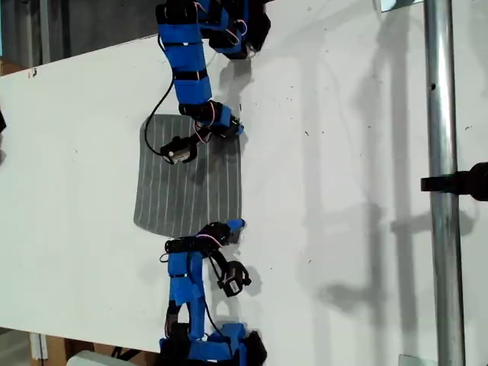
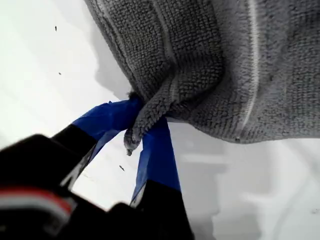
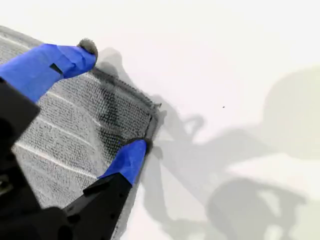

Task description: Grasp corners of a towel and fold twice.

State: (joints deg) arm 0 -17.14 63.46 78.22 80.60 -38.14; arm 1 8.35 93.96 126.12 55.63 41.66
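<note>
The dark grey striped towel (image 1: 187, 191) lies on the white table between the two blue arms. The arm at the bottom of the exterior view carries my first gripper (image 1: 232, 225). In the first wrist view this gripper (image 2: 142, 125) is shut on a bunched corner (image 2: 132, 137) of the towel (image 2: 225, 65), which is raised a little with shadow under it. My second gripper (image 1: 231, 126), on the arm at the top of the exterior view, stands open. Its blue fingertips (image 3: 135, 150) straddle another corner (image 3: 150, 107), and there the towel (image 3: 65, 130) lies flat.
A vertical metal pole (image 1: 442, 183) with a black clamp (image 1: 465, 181) stands at the exterior view's right. The white table (image 1: 76, 229) stretches to both sides of the towel, and arm shadows fall on it toward the exterior view's right.
</note>
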